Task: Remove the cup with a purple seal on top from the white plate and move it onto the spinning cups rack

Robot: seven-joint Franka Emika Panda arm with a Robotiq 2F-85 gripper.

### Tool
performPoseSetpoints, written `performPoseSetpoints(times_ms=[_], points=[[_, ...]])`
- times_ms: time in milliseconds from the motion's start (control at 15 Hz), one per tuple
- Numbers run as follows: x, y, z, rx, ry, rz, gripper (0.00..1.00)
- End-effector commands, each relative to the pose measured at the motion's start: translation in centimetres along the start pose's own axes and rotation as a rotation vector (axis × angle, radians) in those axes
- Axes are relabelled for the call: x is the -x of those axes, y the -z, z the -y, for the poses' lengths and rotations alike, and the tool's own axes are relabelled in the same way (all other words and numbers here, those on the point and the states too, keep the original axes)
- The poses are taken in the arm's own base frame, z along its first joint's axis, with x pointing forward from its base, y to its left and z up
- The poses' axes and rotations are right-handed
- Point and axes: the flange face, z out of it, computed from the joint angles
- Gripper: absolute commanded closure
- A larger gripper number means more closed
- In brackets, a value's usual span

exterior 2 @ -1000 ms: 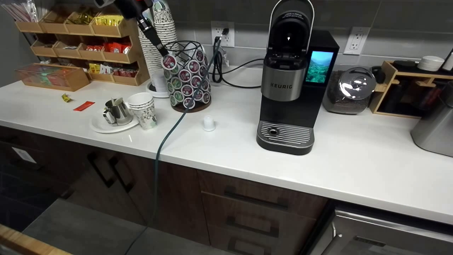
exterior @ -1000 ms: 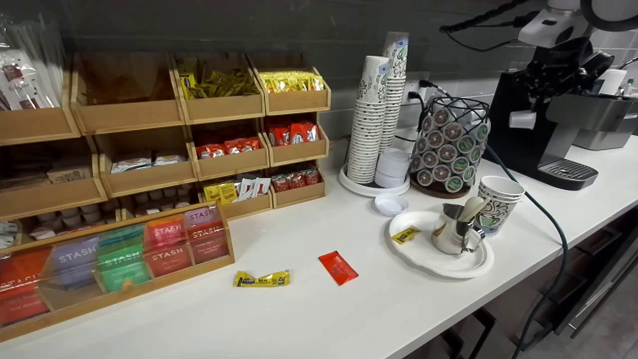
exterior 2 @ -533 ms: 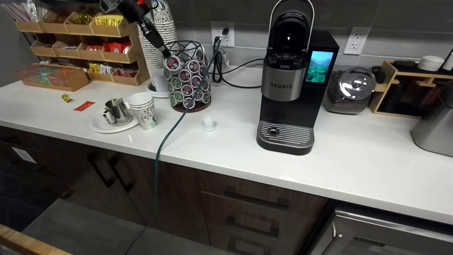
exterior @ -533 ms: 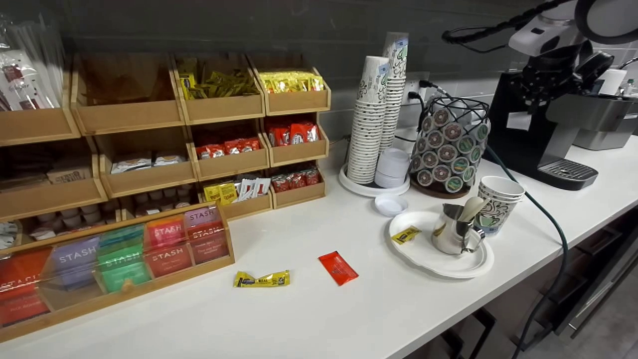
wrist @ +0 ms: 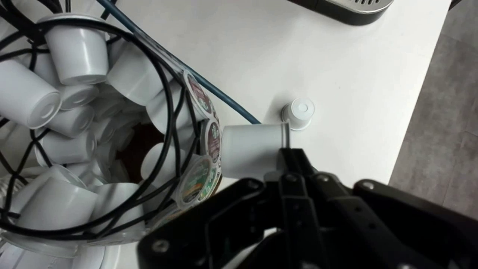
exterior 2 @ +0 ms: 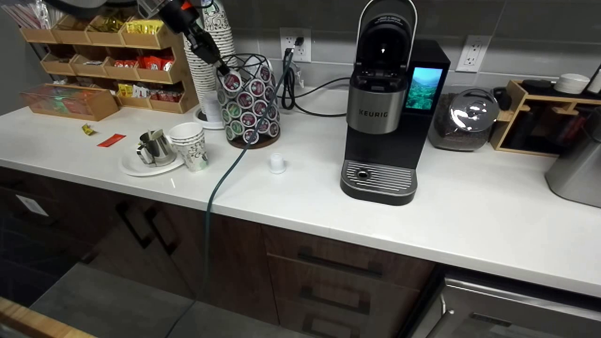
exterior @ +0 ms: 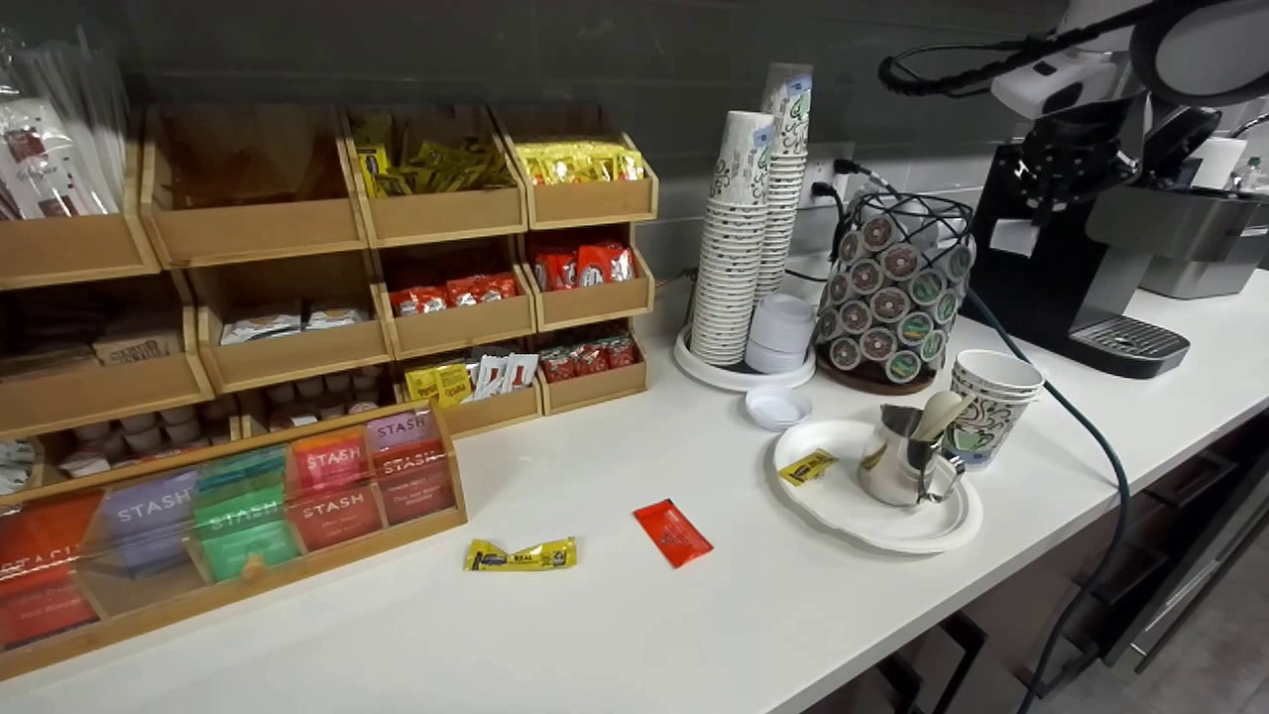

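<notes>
The cup with a purple seal (exterior 2: 232, 81) is held on its side, its dark purplish top facing the camera in an exterior view. Its white body shows in an exterior view (exterior: 1013, 236) and in the wrist view (wrist: 250, 147). My gripper (wrist: 293, 152) is shut on its rim; the gripper also shows in both exterior views (exterior: 1041, 198) (exterior 2: 224, 69). The spinning cups rack (exterior: 872, 384) is beside the cup, its wire ring (wrist: 170, 116) at left in the wrist view. The cup's base points at the rack's outer side; contact is unclear. The white plate (exterior: 843, 521) lies on the counter.
A steel pitcher (exterior: 889, 471) and a yellow packet stand on the plate, with paper cups (exterior: 991, 412) beside it. A small white pod (exterior 2: 277, 163) stands top-down on the counter. A green cable (exterior 2: 220, 180) crosses the rack's front. The coffee machine (exterior 2: 375, 112) is farther along.
My gripper and the held cup have moved left in one exterior view and slightly right in another, closer to the rack's upper part. The other objects have not moved.
</notes>
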Motion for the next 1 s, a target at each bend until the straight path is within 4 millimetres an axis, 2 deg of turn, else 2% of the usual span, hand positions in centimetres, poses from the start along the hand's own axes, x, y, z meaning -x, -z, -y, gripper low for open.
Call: performPoseSetpoints(times_ms=[0,533,933], points=[[-0.4,-0.8,-1.0,-0.008,-0.029,0.028,1.0],[0.0,-1.3,-3.2,0.0,-0.051,0.055,1.0],[0.0,-2.0,-3.9,-0.009,-0.049,0.057,1.0]])
